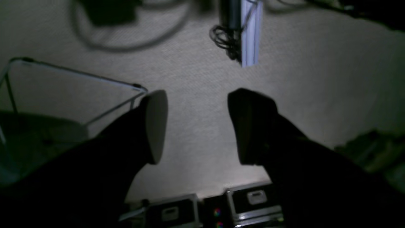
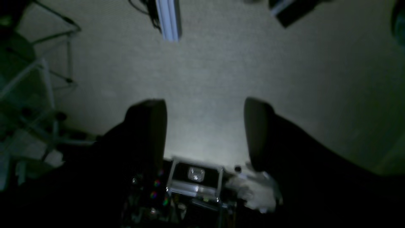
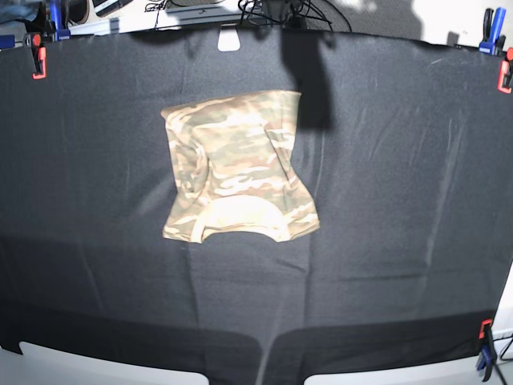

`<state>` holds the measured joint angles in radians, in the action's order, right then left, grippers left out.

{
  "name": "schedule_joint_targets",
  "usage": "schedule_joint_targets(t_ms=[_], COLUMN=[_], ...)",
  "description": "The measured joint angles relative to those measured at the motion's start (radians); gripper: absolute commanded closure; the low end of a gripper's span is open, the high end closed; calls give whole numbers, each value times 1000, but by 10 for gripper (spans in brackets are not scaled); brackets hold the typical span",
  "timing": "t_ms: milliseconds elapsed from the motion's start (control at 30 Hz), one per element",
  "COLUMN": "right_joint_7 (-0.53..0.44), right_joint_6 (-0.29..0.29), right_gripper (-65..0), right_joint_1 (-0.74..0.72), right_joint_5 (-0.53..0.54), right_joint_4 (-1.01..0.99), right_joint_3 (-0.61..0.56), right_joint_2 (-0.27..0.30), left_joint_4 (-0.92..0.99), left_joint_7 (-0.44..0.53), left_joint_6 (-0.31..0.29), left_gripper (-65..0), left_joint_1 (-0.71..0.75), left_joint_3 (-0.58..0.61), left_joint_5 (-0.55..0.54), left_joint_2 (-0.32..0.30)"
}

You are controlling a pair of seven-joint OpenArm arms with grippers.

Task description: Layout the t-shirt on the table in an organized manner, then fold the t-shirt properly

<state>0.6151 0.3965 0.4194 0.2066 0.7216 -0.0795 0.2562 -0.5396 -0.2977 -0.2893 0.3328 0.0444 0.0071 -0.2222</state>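
While both grippers hang open and hold nothing, the folded t-shirt (image 3: pixel 238 167) lies flat on the table (image 3: pixel 401 200), a little left of the middle. Right gripper (image 2: pixel 205 133) and left gripper (image 1: pixel 197 126) see pale floor with some equipment on it.

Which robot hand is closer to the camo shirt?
Cannot tell. Neither arm shows over the table with the t-shirt. The left gripper and the right gripper both hang open, facing pale carpet, with no shirt in their views.
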Motion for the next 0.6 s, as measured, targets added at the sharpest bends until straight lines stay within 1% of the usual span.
schedule_joint_targets(t_ms=[67, 100, 200, 367, 500, 600], right_joint_7=[-16, -6, -29, -39, -38, -8], right_joint_6=[0, 0, -1, 0, -1, -1], right_gripper=[-370, -370, -370, -370, -370, -370], right_joint_1=[-68, -95, -134, -137, -137, -137], right_joint_5=[-3, -5, -4, -5, -5, 6], right_joint_4=[-74, -97, -116, -113, -113, -113], right_joint_3=[-32, -49, -83, -119, -123, -123], right_joint_2=[-4, -4, -1, -2, -1, -2], left_joint_4=[26, 32, 34, 35, 35, 35], left_joint_7=[10, 10, 14, 13, 13, 13], left_joint_6=[0, 1, 4, 3, 4, 3], left_gripper=[-318, -318, -318, -318, -318, -318], left_joint_1=[-25, -34, -39, -31, -34, -34], left_joint_3=[0, 0, 0, 0, -1, -1], left_joint_5=[-2, 0, 0, 1, 1, 1], left_joint_2=[4, 3, 0, -2, -2, -2])
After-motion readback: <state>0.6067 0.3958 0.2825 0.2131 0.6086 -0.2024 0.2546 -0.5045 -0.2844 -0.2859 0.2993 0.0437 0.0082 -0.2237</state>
